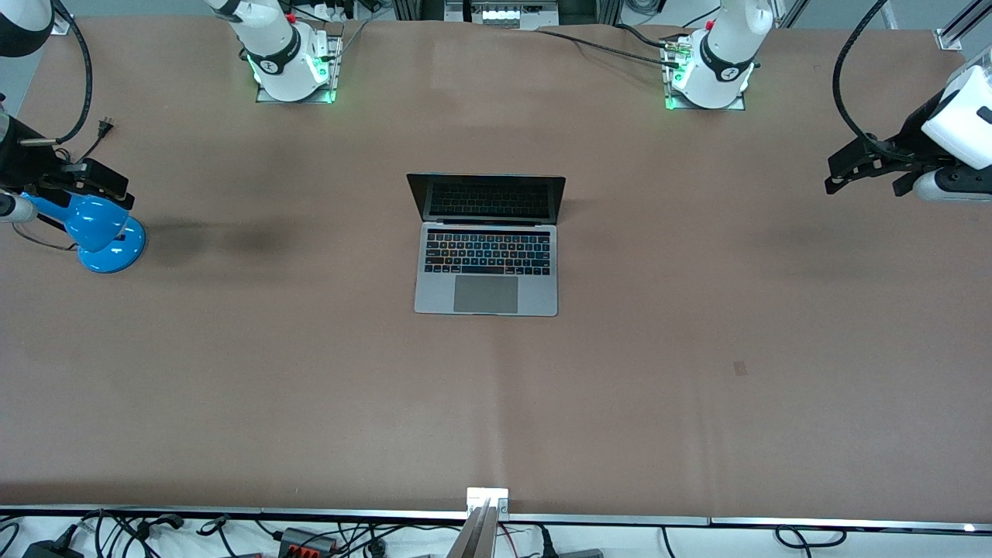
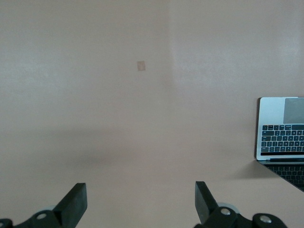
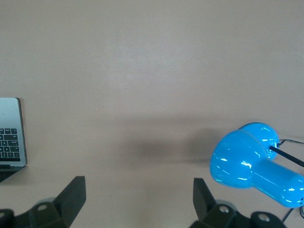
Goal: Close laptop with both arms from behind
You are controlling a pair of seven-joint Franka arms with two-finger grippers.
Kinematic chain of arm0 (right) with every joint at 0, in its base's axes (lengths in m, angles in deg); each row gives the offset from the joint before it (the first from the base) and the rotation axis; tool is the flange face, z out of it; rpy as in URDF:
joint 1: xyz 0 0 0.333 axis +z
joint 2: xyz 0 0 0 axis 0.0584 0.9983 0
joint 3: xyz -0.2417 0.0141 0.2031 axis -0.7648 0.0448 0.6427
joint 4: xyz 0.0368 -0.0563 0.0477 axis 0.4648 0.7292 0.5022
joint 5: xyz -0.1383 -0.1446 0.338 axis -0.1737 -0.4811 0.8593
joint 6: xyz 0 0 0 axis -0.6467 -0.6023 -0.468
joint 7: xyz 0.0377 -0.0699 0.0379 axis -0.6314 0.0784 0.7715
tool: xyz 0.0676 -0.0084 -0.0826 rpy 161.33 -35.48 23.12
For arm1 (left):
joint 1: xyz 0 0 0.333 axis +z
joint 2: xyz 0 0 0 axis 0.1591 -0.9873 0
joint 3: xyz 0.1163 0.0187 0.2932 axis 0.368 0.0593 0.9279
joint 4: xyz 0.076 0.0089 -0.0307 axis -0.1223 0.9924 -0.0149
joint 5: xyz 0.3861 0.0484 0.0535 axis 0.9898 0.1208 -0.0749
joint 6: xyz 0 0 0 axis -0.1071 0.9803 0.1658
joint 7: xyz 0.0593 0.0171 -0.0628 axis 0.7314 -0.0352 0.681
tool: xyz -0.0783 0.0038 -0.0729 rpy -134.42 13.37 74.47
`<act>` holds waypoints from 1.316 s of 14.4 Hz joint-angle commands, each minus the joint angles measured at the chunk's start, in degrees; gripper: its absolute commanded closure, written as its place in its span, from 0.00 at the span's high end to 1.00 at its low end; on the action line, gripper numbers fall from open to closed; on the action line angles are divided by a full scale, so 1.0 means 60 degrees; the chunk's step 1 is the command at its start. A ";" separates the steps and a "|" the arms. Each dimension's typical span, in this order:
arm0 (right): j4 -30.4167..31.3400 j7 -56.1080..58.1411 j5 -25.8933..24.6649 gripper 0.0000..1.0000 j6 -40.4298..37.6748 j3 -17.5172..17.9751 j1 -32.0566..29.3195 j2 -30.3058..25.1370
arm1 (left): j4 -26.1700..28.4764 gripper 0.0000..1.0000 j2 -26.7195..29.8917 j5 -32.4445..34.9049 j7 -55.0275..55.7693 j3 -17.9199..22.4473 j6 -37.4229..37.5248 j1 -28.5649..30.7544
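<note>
Currently, the laptop [image 1: 487, 246] sits open near the middle of the table [image 1: 310, 387], about midway between the two arm ends. Its grey trackpad [image 1: 486, 294] lies nearest the front camera, the black keyboard [image 1: 487, 253] is next, and the dark screen [image 1: 487, 198] stands up at the edge closest to the robot bases, tilted slightly back. The screen faces the front camera. The laptop's corner also shows at the edge of both wrist views [image 2: 281, 130] [image 3: 10, 135].

A blue desk lamp [image 1: 101, 232] stands at the right arm's end of the table, well apart from the laptop, its round base on the surface. In the right wrist view the lamp's glossy blue head [image 3: 256, 164] lies close under the camera.

The right gripper [image 1: 93, 182] hangs over the table beside the lamp. Its fingers [image 3: 71, 194] are spread wide, with bare table between them, and hold nothing.

The left gripper [image 1: 856, 167] hangs over the left arm's end of the table, well apart from the laptop. Its fingers [image 2: 73, 202] are likewise spread wide and hold nothing.

A small dark mark [image 1: 740, 368] shows on the table, nearer the front camera than the laptop and toward the left arm's end.

The right arm's base [image 1: 291, 66] and the left arm's base [image 1: 709, 74] stand at the table edge farthest from the front camera, each showing a green light.
</note>
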 commanded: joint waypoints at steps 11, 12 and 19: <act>0.0057 0.0050 0.0021 1.00 -0.0284 0.0048 0.0062 -0.0173 | -0.0227 1.00 -0.0086 -0.0067 0.0064 -0.0023 0.0126 -0.0007; 0.0057 0.0050 0.0021 1.00 -0.0270 0.0048 0.0062 -0.0173 | -0.0227 1.00 -0.0086 -0.0067 0.0064 -0.0023 0.0126 -0.0007; 0.0087 0.0036 0.0035 0.84 -0.0197 0.0062 0.0077 -0.0129 | -0.0227 1.00 -0.0086 -0.0067 0.0049 -0.0023 0.0126 -0.0007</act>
